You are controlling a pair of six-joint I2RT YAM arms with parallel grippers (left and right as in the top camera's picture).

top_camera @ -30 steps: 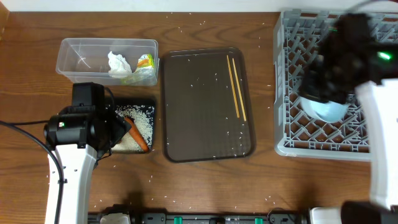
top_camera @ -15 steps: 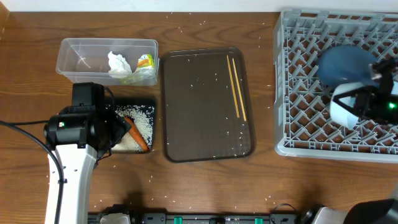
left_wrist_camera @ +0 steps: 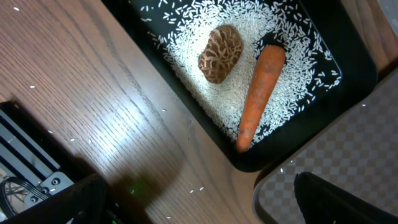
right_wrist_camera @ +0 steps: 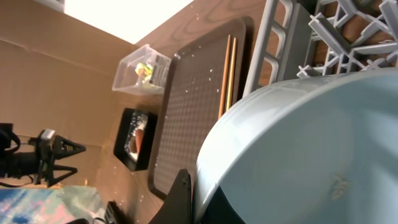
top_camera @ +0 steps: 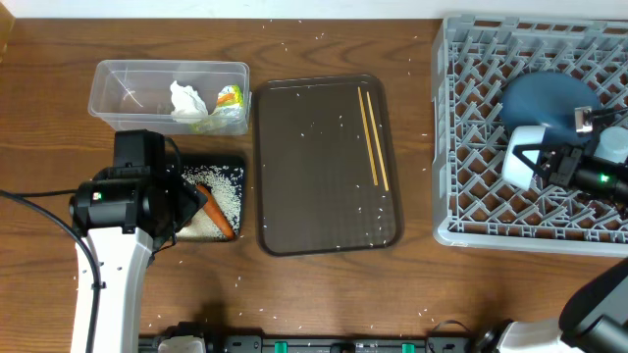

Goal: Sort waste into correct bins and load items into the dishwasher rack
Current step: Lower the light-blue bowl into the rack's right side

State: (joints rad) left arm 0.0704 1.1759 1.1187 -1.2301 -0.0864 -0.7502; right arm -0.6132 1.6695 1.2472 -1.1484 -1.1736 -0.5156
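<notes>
Black left gripper (left_wrist_camera: 200, 202): jaws wide apart, empty, over the black tray (left_wrist_camera: 353, 70) at lower left holding a smooth tapered carrot (left_wrist_camera: 258, 93), a wrinkled brown lump (left_wrist_camera: 221, 53) and loose rice (left_wrist_camera: 280, 109). Right gripper (top_camera: 538, 163): clamped on the glossy pale bowl (right_wrist_camera: 298, 155) rim, over the grey lattice rack (top_camera: 471, 98) at right. Clear tub (top_camera: 128, 93), upper left: crumpled tissue (top_camera: 186, 100), wrapper (top_camera: 229, 98).

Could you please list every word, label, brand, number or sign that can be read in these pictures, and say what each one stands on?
Nothing legible: no view shows a word, number or sign that can be read.
The snack wrapper in the clear tub has green and yellow print, but any lettering is too small and blurred to read.
</notes>
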